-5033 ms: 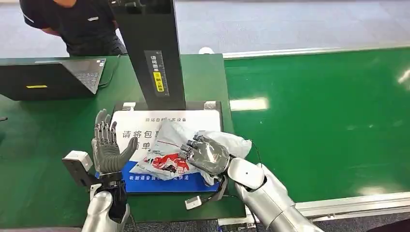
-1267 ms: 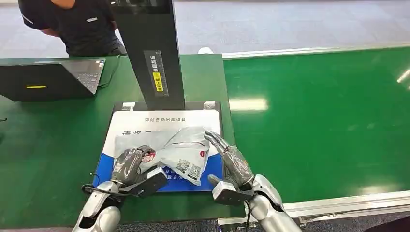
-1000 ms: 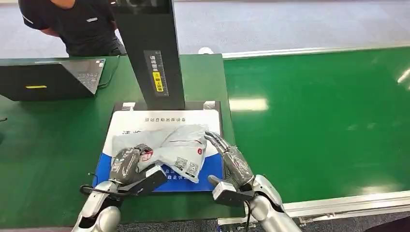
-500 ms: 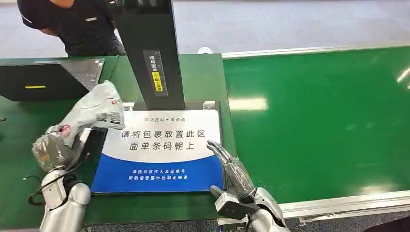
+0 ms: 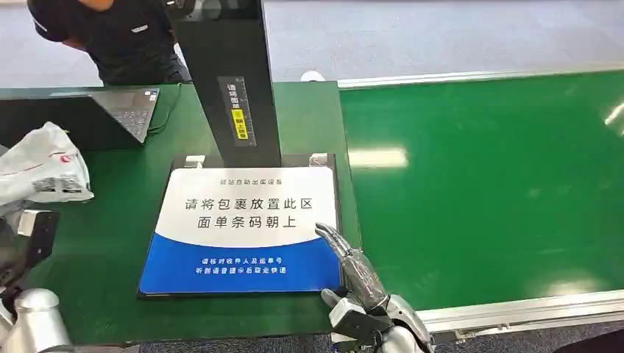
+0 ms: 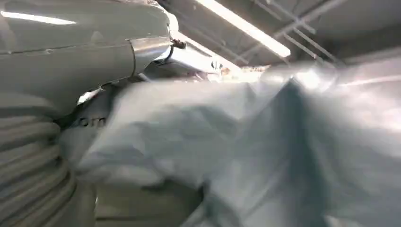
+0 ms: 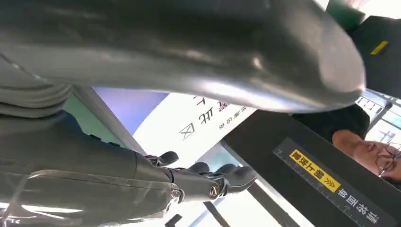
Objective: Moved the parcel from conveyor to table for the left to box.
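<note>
The parcel [image 5: 44, 168] is a crumpled grey-white plastic bag with a red logo and printed labels. It hangs above the green table at the far left, in front of the laptop. My left hand [image 6: 42, 142] holds it from below, and the parcel [image 6: 246, 146] hides the fingers in the left wrist view. My right hand [image 5: 355, 266] is open with straight fingers and holds nothing. It hovers at the front right corner of the blue and white placement mat [image 5: 250, 220]. The right wrist view shows its dark fingers [image 7: 208, 182] spread over the mat [image 7: 189, 123].
A black scanner column [image 5: 228, 81] rises behind the mat. A laptop [image 5: 110, 110] sits at the back left, with a person [image 5: 118, 37] in dark clothes behind it. The green conveyor belt [image 5: 486, 184] runs along the right, edged by a metal rail [image 5: 515, 312].
My left arm has lifted the parcel off the mat and swung it to the far left, past the mat's edge. The right hand has drawn back slightly toward the table's front edge.
</note>
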Robot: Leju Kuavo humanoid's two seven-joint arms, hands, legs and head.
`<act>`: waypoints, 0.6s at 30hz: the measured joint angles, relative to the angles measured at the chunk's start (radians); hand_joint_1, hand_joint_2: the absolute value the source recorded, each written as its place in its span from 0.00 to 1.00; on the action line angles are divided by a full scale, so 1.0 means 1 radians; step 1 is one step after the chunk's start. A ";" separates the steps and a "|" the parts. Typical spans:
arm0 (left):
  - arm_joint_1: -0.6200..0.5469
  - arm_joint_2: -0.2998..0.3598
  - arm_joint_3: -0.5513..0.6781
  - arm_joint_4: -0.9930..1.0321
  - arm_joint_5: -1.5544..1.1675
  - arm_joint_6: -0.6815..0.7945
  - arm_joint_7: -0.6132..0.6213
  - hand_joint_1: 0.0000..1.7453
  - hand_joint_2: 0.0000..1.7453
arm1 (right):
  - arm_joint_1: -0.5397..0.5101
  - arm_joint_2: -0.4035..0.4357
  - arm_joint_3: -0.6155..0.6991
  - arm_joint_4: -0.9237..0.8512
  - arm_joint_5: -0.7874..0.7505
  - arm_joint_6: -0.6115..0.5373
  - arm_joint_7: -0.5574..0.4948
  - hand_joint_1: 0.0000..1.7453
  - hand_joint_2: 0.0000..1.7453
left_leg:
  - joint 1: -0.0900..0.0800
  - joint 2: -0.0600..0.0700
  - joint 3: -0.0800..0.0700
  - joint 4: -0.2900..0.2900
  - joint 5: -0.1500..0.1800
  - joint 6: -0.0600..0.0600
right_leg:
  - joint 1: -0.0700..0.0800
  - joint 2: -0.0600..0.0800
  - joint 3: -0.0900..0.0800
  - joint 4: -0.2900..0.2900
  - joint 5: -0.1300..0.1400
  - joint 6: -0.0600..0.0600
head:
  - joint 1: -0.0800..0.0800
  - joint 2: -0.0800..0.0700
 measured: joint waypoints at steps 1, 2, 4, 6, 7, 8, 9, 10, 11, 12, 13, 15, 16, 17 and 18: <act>-0.012 -0.007 0.031 -0.008 -0.001 0.000 -0.032 0.00 1.00 | 0.001 0.000 0.000 0.000 0.000 0.000 -0.001 0.00 0.00 | 0.000 0.000 0.000 0.000 0.000 0.000 | 0.000 0.000 0.000 0.000 0.000 0.000 | 0.000 0.000; -0.021 -0.015 0.055 -0.014 -0.001 0.000 -0.055 0.00 1.00 | 0.001 0.000 0.000 0.000 0.000 0.000 -0.002 0.00 0.00 | 0.000 0.000 0.000 0.000 0.000 0.000 | 0.000 0.000 0.000 0.000 0.000 0.000 | 0.000 0.000; -0.040 -0.027 0.094 -0.021 0.000 0.000 -0.091 0.00 1.00 | 0.003 0.000 0.000 0.000 0.000 0.000 -0.002 0.00 0.00 | 0.000 0.000 0.001 0.000 0.000 0.000 | 0.000 0.000 0.000 0.000 0.000 0.000 | 0.000 0.000; -0.059 -0.041 0.126 -0.023 0.006 0.000 -0.104 0.00 1.00 | 0.004 0.001 -0.001 0.000 0.000 0.000 -0.003 0.00 0.00 | 0.000 0.000 0.001 0.000 0.000 0.000 | 0.000 0.000 0.001 0.000 0.000 0.000 | 0.000 0.000; -0.064 -0.045 0.137 -0.023 0.008 0.000 -0.106 0.00 1.00 | 0.005 0.001 -0.001 0.000 0.000 0.000 -0.003 0.00 0.00 | 0.000 0.000 0.001 0.000 0.000 0.000 | 0.000 0.000 0.001 0.000 0.000 0.000 | 0.000 0.000; -0.066 -0.050 0.144 -0.023 0.016 0.000 -0.100 0.00 1.00 | 0.006 0.001 -0.001 0.000 -0.004 0.000 -0.003 0.00 0.00 | 0.000 0.000 0.001 0.000 0.000 0.000 | 0.000 0.000 0.001 0.000 0.000 0.000 | 0.000 0.000; -0.066 -0.053 0.145 -0.023 0.021 0.000 -0.085 0.00 1.00 | 0.007 0.001 -0.001 -0.001 -0.010 0.000 -0.003 0.00 0.00 | 0.000 0.000 0.001 0.000 0.000 0.000 | 0.000 0.000 0.001 0.000 0.000 0.000 | 0.000 0.000; -0.066 -0.056 0.145 -0.023 0.021 0.000 -0.070 0.00 1.00 | 0.008 0.001 -0.001 -0.001 -0.012 -0.001 -0.003 0.00 0.00 | 0.000 0.000 0.001 0.000 0.000 0.000 | 0.000 0.000 0.001 0.000 0.000 0.000 | 0.000 0.000; -0.067 -0.058 0.146 -0.023 0.021 0.000 -0.063 0.00 1.00 | 0.008 0.001 -0.001 -0.001 -0.013 -0.001 -0.002 0.00 0.00 | 0.000 0.000 0.001 0.000 0.000 0.000 | 0.000 0.000 0.001 0.000 0.000 0.000 | 0.000 0.000; -0.068 -0.060 0.146 -0.023 0.021 0.000 -0.057 0.00 1.00 | 0.008 0.001 -0.001 -0.001 -0.014 -0.001 -0.002 0.00 0.00 | 0.000 0.000 0.001 0.000 0.000 0.000 | 0.000 0.000 0.001 0.000 0.000 0.000 | 0.000 0.000; -0.069 -0.062 0.146 -0.023 0.021 0.000 -0.056 0.00 1.00 | 0.008 0.001 -0.001 -0.001 -0.014 -0.001 -0.002 0.00 0.00 | 0.000 0.000 0.001 0.000 0.000 0.000 | 0.000 0.000 0.001 0.000 0.000 0.000 | 0.000 0.000; -0.070 -0.066 0.146 -0.023 0.021 0.000 -0.056 0.00 1.00 | 0.008 0.001 -0.001 -0.001 -0.014 -0.001 -0.002 0.00 0.00 | 0.000 0.000 0.001 0.000 0.000 0.000 | 0.000 0.000 0.001 0.000 0.000 0.000 | 0.000 0.000; -0.070 -0.068 0.146 -0.023 0.021 0.000 -0.055 0.00 1.00 | 0.008 0.001 -0.001 -0.001 -0.014 -0.001 -0.002 0.00 0.00 | 0.000 0.000 0.001 0.000 0.000 0.000 | 0.000 0.000 0.001 0.000 0.000 0.000 | 0.000 0.000; -0.071 -0.069 0.146 -0.023 0.021 0.000 -0.055 0.00 0.00 | 0.008 0.001 -0.001 -0.001 -0.014 -0.001 -0.002 0.00 0.00 | 0.000 0.000 0.001 0.000 0.000 0.000 | 0.000 0.000 0.001 0.000 0.000 0.000 | 0.000 0.000; -0.071 -0.070 0.146 -0.023 0.021 0.000 -0.055 0.00 0.00 | 0.008 0.001 -0.001 -0.001 -0.014 -0.001 -0.002 0.00 0.00 | 0.000 0.000 0.001 0.000 0.000 0.000 | 0.000 0.000 0.001 0.000 0.000 0.000 | 0.000 0.000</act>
